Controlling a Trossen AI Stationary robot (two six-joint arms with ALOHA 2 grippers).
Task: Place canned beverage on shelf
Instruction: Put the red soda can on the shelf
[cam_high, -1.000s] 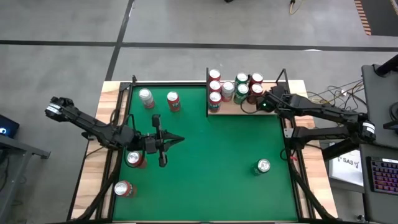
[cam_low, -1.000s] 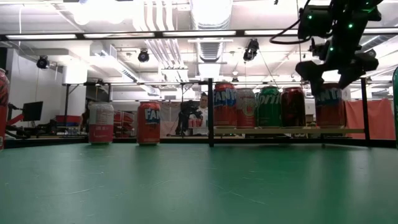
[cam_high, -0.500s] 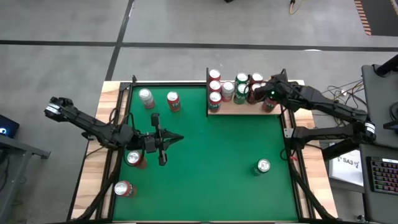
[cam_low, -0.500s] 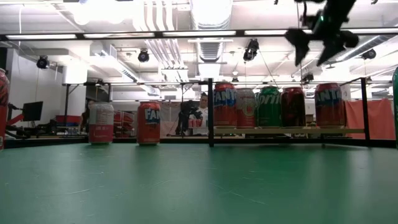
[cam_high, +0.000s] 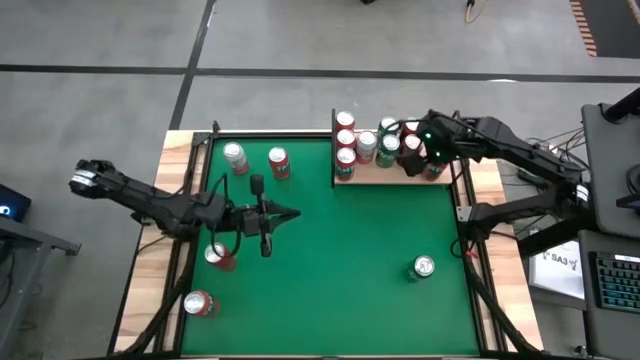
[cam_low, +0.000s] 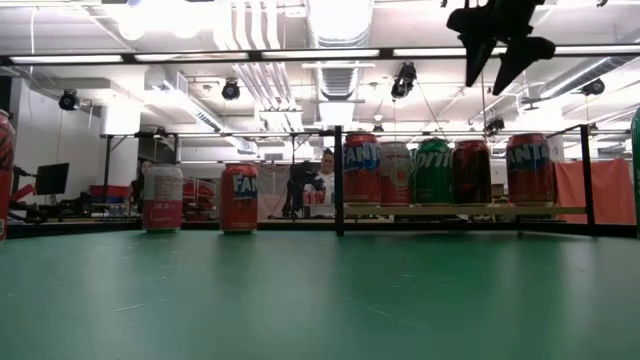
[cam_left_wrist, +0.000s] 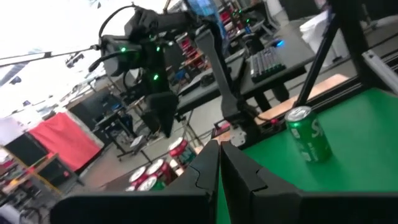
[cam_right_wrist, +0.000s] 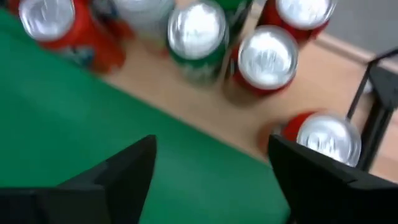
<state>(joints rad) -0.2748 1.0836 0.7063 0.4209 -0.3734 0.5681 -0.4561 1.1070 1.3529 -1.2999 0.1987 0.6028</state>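
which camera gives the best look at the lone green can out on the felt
The left wrist view: the green can stands upright, side and top both visible. The high view shows only its top. In the low view only a green sliver shows at the right edge; the right wrist view misses it.

The table (cam_high: 330, 290) had a green felt top with wooden strips along its sides. At its far edge sat the shelf (cam_high: 375, 175), a pale wooden board framed by thin black rods, and on it stood a cluster of cans (cam_high: 378, 140), red, green and silver, close together. Directly on the felt stood a silver can (cam_high: 235, 157) beside a red can (cam_high: 279, 162) near the far left, two more red cans (cam_high: 199, 303) near the left edge, and a green can (cam_high: 423, 267) alone toward the right.
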